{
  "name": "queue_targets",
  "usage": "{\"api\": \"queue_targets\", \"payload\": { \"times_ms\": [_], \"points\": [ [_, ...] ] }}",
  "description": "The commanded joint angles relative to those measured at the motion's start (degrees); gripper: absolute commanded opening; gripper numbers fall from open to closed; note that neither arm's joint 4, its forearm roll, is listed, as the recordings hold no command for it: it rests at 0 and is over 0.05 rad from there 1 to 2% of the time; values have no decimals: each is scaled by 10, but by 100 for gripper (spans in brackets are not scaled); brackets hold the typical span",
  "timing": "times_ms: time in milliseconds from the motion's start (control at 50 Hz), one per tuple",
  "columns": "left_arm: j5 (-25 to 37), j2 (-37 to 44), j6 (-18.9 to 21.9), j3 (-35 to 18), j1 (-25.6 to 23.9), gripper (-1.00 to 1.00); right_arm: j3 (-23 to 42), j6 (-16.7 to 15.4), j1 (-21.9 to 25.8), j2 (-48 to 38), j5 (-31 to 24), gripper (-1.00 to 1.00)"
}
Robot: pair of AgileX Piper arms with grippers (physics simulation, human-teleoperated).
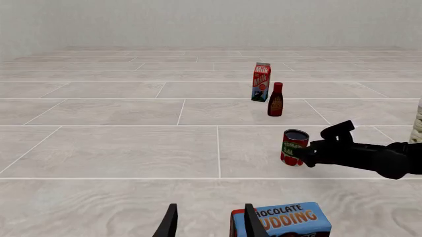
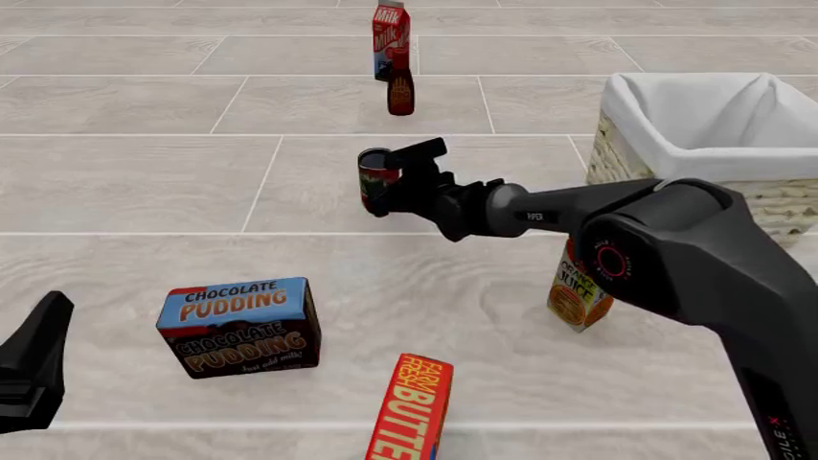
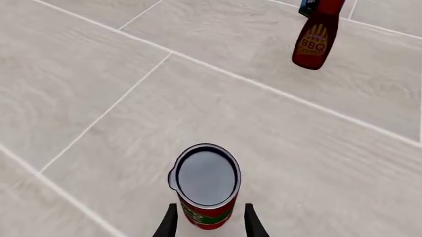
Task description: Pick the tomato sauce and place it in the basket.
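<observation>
The tomato sauce point(image 2: 374, 178) is a small red can with a dark top, standing upright on the tiled floor left of the basket point(image 2: 639, 96), a big wicker one lined with white cloth. My right gripper point(image 2: 394, 177) reaches to the can, and its fingers straddle the lower half, open just wider than the can. In the right wrist view the tomato sauce point(image 3: 205, 185) sits between the two fingers point(image 3: 169, 223) with small gaps. The tomato sauce point(image 1: 294, 146) and the right gripper point(image 1: 310, 146) also show in the left wrist view. My left gripper point(image 2: 33, 369) hangs open and empty at the near left.
A milk carton point(image 2: 390, 34) and a dark BBQ bottle point(image 2: 400, 91) stand beyond the can. A chocolate pudding box point(image 2: 239, 326), a butter pack point(image 2: 409, 407) and an orange juice carton point(image 2: 578, 292) lie nearer, the carton under my right arm.
</observation>
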State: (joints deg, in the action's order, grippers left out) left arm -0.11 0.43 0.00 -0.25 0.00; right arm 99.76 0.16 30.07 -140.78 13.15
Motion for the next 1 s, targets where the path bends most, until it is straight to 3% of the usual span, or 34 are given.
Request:
{"api": "queue_targets", "payload": {
  "times_ms": [20,1000],
  "points": [
    [0,0,0,0,0,100,8,-1,-2,-5,-3,100],
    [0,0,0,0,0,100,38,2,-1,-28,-18,100]
  ]
}}
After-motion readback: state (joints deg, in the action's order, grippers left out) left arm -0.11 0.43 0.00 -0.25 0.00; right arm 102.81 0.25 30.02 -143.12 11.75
